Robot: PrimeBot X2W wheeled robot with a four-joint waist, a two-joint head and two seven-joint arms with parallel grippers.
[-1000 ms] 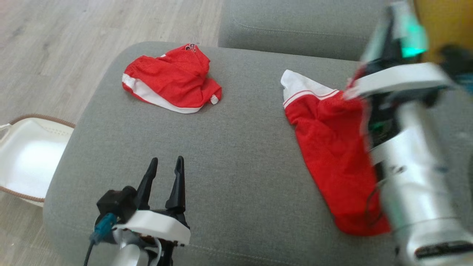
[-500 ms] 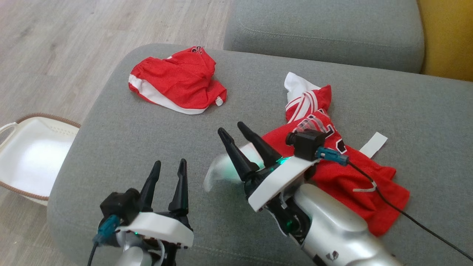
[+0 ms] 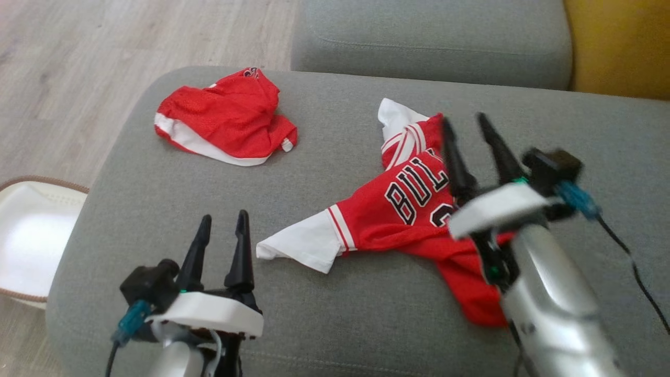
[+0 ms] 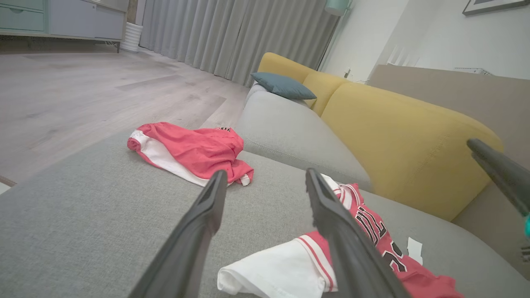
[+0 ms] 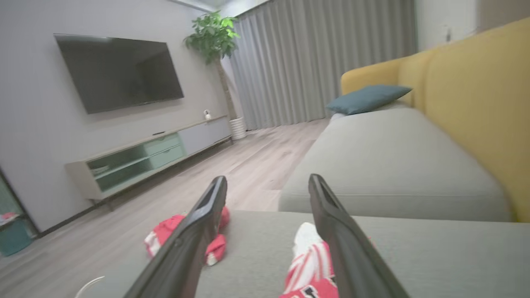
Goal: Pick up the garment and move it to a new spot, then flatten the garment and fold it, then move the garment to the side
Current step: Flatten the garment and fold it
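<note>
The jersey [image 3: 398, 209] lies rumpled on the seat [image 3: 335, 324], right of its middle. One white sleeve reaches toward the front left, and another white part points at the back edge. Its red hem runs toward the front edge under the right arm. The right gripper [image 3: 463, 119] hangs over the jersey's upper right part, fingers spread wide with nothing between them. The left gripper [image 3: 224, 215] hovers near the front left corner, also spread wide and empty, with its fingertips just short of the near sleeve.

The shorts [image 3: 225, 125] sit bunched by the back left corner, well apart from the jersey. Bare seat shows between the two garments, along the front edge and at the right end, where a cable [image 3: 628, 262] crosses. A basket [image 3: 31, 241] stands on the floor [image 3: 78, 63] just beside the seat's left edge. A second seat [image 3: 429, 42] abuts the back edge, and a yellow backrest [image 3: 617, 47] closes the back right corner.
</note>
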